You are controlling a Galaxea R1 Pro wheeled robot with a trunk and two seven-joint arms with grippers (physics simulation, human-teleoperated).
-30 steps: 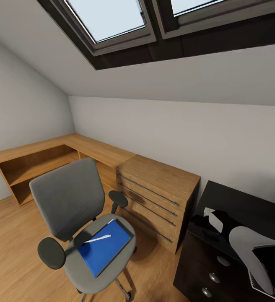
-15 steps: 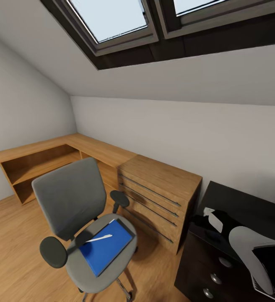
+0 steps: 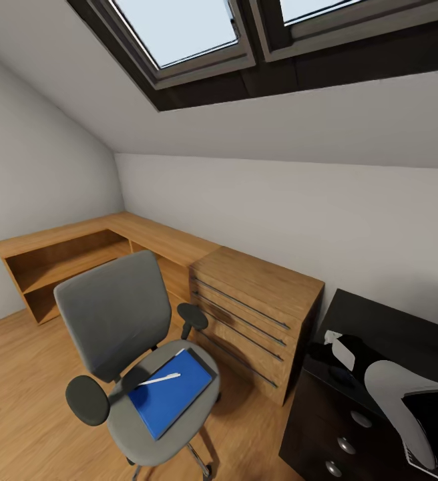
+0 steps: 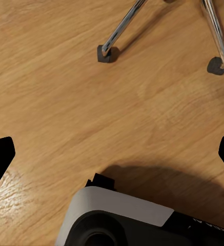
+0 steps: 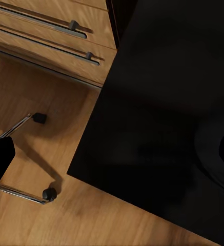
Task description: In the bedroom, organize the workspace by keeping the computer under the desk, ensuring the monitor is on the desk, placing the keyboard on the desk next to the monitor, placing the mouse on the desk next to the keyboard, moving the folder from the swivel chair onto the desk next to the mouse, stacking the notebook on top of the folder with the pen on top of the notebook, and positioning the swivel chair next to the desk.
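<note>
Looking through the head view, you have the swivel chair (image 3: pixel 129 347) at 7 o'clock on the wooden floor (image 3: pixel 19 394), its seat carrying the folder (image 3: pixel 169 394) with the pen (image 3: pixel 159 381) lying across the folder's upper edge; a thin dark margin along that edge may be the notebook, but you cannot tell. Low wooden shelving (image 3: pixel 79 257) runs from 9 o'clock to a wooden drawer chest (image 3: pixel 252 314) at centre. The desk (image 3: pixel 386 334) sits at 4 o'clock, silver knobs on its drawers, with your right arm (image 3: pixel 406 407) over it. In the left wrist view, you see chrome chair legs (image 4: pixel 122 26) on casters over the floor, and the left gripper (image 4: pixel 112 154) spread wide, holding nothing. In the right wrist view, the right gripper (image 5: pixel 112 154) hangs wide open and empty above the desk's black top (image 5: pixel 158 128), beside the chest's drawers (image 5: pixel 45 36).
</note>
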